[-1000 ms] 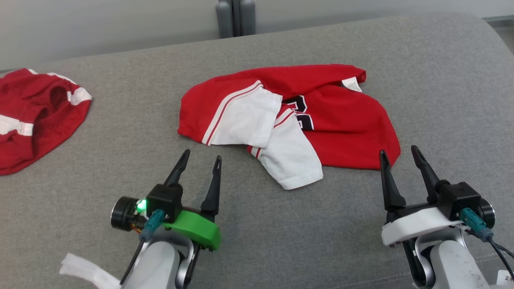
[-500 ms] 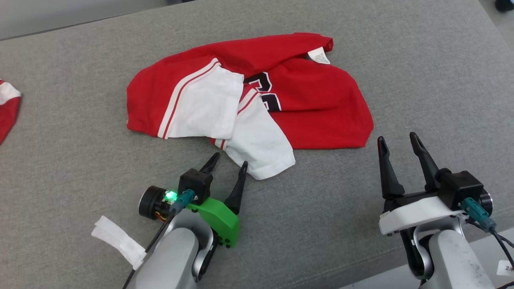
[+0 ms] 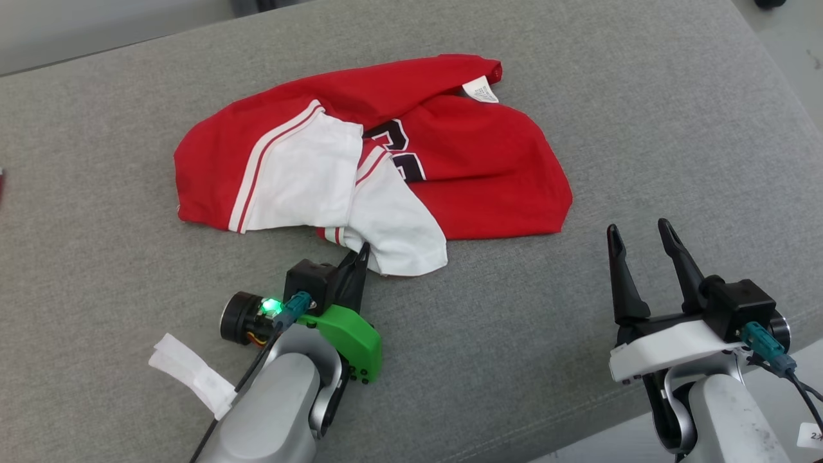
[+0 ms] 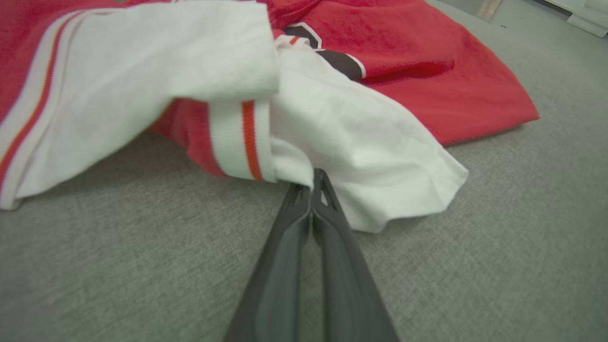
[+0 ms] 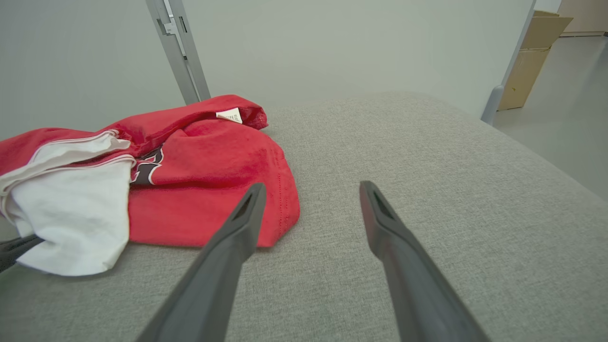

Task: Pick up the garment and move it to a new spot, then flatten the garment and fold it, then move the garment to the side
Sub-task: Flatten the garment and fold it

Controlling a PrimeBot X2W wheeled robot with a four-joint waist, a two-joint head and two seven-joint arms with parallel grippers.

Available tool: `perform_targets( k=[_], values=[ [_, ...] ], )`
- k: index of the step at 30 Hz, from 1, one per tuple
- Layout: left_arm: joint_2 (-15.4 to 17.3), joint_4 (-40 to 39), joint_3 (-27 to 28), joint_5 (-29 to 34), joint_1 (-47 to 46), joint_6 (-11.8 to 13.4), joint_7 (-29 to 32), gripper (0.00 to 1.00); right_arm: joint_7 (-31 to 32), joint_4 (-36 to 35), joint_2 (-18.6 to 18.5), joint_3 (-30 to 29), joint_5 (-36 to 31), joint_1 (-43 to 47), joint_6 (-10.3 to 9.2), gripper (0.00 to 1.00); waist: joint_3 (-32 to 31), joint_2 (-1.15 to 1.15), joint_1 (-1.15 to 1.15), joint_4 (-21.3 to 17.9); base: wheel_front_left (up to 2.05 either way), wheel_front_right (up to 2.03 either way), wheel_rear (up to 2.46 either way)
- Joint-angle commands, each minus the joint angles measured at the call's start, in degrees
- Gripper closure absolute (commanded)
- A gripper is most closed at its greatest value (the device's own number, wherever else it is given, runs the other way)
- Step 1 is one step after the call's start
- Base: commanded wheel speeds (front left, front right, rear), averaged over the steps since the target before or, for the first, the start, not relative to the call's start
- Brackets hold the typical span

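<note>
Clenching at the white sleeve, left end effector is nearer; red jersey lies crumpled on grey cushion at its 12 o'clock, long axis 9-to-3. Right end effector released, jersey at its 10 o'clock.

A grey woven-fabric table spreads across the head view, its far corner rounding off at the upper right, and a stitched seam runs near its front edge at the lower right. In the right wrist view a plain pale wall stands behind the table under even, soft light. A grey metal post leans against it at the upper left. At the upper right a cardboard box stands on the pale floor.
</note>
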Motion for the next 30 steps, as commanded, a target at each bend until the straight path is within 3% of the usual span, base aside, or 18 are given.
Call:
perform_targets(
  k=[1,9,20,30],
  values=[
    [0.42,-0.44,0.06,-0.49,0.21,0.42,-0.57,1.00,-0.18,0.13,-0.11,-0.12,0.02,0.72,-0.06,0.00,-1.06,0.00,0.00,1.08,0.00,0.00,0.00],
    [3.65,-7.26,1.63,0.11,3.15,2.39,-1.65,1.00,-0.18,0.85,-0.13,-1.21,-1.15,2.32,-0.06,0.00,-5.26,0.00,0.00,6.45,0.00,0.00,0.00],
    [12.19,-22.78,6.06,-3.13,14.33,7.52,5.25,1.00,-0.18,2.30,-0.13,-2.11,-1.47,2.95,-0.06,0.00,-6.83,0.00,0.00,10.19,0.00,0.00,0.00],
    [12.61,-20.85,9.02,-6.60,18.64,10.03,5.45,1.00,-0.18,3.41,-0.13,-2.60,-2.02,1.69,-0.06,0.00,-5.60,0.00,0.00,9.75,0.00,0.00,0.00]
  ],
)
